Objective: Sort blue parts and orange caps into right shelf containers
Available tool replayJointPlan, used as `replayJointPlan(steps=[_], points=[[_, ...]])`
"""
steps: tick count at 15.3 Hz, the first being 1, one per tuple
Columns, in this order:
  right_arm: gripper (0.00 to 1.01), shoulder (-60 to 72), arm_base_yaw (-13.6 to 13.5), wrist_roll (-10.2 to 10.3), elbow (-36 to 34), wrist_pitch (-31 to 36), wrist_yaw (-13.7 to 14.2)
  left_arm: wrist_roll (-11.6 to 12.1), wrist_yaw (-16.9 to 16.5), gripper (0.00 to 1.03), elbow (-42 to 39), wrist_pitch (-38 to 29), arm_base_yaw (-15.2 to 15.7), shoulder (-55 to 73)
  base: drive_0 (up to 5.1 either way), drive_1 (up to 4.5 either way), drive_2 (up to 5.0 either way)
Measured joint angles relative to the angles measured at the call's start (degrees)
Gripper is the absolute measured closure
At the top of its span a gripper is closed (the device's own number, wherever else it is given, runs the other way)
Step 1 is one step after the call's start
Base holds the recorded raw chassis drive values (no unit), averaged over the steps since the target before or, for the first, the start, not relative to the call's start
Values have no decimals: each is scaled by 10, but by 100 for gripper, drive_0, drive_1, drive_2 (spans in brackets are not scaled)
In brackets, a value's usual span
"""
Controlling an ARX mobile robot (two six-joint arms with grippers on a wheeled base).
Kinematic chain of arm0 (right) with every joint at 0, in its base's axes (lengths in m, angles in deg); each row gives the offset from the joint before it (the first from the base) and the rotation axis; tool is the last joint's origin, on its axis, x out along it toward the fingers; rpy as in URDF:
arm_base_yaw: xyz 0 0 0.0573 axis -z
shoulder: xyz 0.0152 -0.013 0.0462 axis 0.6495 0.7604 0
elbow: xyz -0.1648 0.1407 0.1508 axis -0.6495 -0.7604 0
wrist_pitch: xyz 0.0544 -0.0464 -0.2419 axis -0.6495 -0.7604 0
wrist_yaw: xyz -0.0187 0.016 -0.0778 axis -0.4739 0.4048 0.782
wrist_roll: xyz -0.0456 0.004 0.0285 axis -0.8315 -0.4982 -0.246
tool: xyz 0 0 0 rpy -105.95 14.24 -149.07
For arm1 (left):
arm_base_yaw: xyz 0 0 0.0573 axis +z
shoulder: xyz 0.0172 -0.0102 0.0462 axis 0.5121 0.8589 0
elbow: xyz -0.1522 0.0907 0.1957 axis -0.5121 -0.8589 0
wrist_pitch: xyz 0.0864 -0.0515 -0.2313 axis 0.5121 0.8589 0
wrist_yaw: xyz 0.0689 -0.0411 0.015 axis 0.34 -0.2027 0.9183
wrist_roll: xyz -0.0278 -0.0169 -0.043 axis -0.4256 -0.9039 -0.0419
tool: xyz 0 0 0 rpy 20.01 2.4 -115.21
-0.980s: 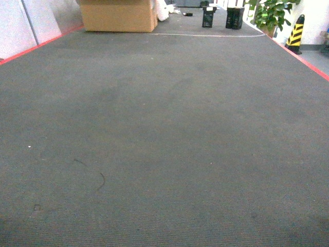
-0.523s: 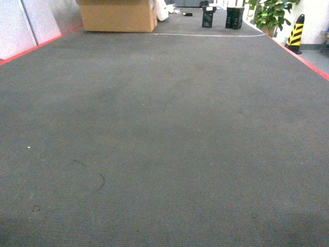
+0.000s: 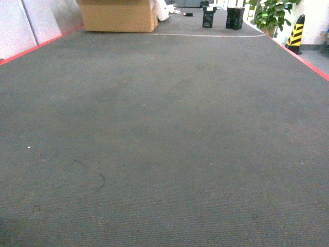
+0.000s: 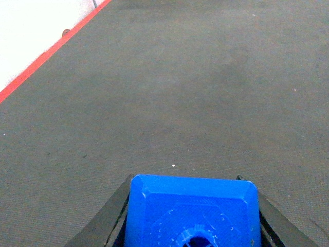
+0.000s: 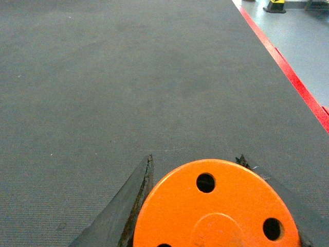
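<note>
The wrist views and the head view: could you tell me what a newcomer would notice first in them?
Each wrist view has at its bottom edge a bright part between dark fingers: a blue part in the left gripper, and an orange cap with holes in its flat top in the right gripper. The head view shows mostly dark carpet, with a cardboard box far back left.

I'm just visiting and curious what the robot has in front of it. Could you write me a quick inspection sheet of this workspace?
Surface: dark grey carpet with red edging; faint marks, a small white speck.
Job's things: small bright blue plastic block in the left gripper; orange cylinder cap with holes in its flat top in the right gripper. Crates and shelf: nothing seen.
Clutter: brown cardboard box and two black crate-like items at the far end.
Grippers: both shut on their parts.
Cables: a thin pale line across the far floor; cannot tell what it is.
Surroundings: white partition panels left, green plant, yellow-black striped cone right.
</note>
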Motion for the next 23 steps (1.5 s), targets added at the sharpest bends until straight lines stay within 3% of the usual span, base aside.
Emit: replayJointPlan(steps=[23], points=[[59, 0, 0, -2, 0, 1, -1, 0, 0, 58, 0, 0, 1, 0, 0, 0, 0]])
